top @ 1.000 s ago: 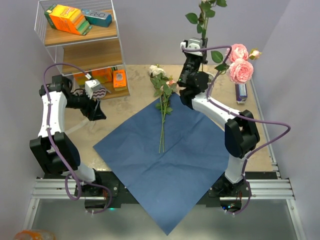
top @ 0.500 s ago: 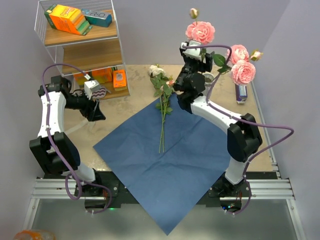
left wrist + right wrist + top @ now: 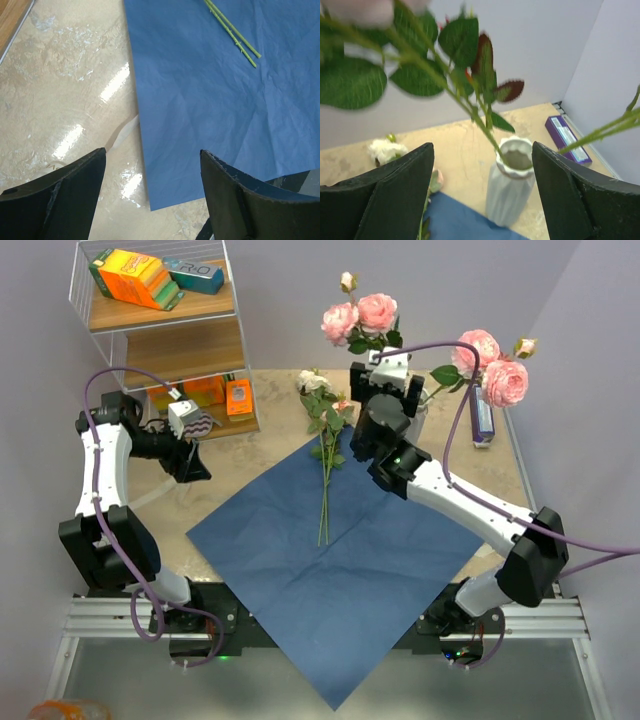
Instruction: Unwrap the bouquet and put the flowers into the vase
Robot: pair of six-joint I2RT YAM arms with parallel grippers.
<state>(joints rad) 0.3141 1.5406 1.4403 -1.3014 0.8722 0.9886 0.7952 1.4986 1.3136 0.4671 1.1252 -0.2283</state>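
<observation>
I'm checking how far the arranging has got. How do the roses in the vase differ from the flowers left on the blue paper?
The vase roses stand upright, two stems entering the vase; the loose flowers lie flat on the blue paper. The vase roses are large pink blooms; the loose flowers show a smaller cream head. Both have thin green leafy stems.
</observation>
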